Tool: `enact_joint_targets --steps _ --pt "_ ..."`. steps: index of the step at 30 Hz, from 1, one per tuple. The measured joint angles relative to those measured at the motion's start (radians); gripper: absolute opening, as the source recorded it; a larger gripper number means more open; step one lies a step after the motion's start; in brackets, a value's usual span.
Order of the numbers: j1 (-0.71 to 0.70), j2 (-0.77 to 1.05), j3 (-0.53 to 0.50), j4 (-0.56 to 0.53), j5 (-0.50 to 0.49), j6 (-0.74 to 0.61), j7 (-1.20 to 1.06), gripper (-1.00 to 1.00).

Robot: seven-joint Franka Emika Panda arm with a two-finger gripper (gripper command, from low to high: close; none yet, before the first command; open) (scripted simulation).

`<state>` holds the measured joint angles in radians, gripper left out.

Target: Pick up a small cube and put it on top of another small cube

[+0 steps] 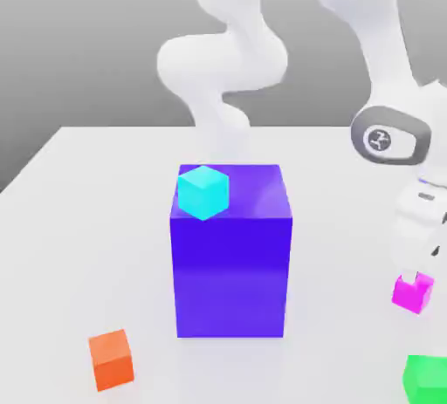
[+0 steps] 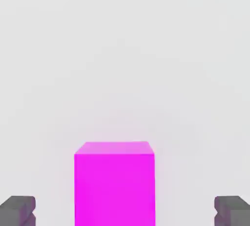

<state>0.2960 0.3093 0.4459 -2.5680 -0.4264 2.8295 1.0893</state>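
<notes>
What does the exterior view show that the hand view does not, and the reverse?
Exterior view alone: the big purple-blue block with a cyan cube on top, an orange cube, a green cube, and the white arm. Hand view alone: the gripper with its grey fingertips standing apart from the magenta cube's sides. Both: the magenta cube on the white table.

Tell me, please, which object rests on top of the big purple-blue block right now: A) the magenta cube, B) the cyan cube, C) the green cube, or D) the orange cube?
B: in the exterior view the cyan cube sits on the top face of the purple-blue block, while the magenta cube, orange cube and green cube are down at table level.
</notes>
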Motion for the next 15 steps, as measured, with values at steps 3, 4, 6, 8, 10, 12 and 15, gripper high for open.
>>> enact_joint_targets --steps 3,4,6,8,10,12,15 --pt "0.078 0.078 -0.096 0.022 -0.089 0.054 0.068 0.00" --pt "0.096 0.100 -0.120 0.028 -0.116 0.067 0.088 -1.00" --pt "0.096 0.100 -0.120 0.028 -0.116 0.067 0.089 -1.00" --pt "0.096 0.100 -0.120 0.028 -0.117 0.068 0.089 -1.00" --pt "0.108 0.110 -0.133 0.031 -0.130 0.076 0.100 -1.00" --pt "0.081 0.086 -0.101 0.025 -0.103 0.058 0.079 -1.00" --pt "0.015 0.015 -0.017 0.004 -0.016 0.011 0.013 -1.00"
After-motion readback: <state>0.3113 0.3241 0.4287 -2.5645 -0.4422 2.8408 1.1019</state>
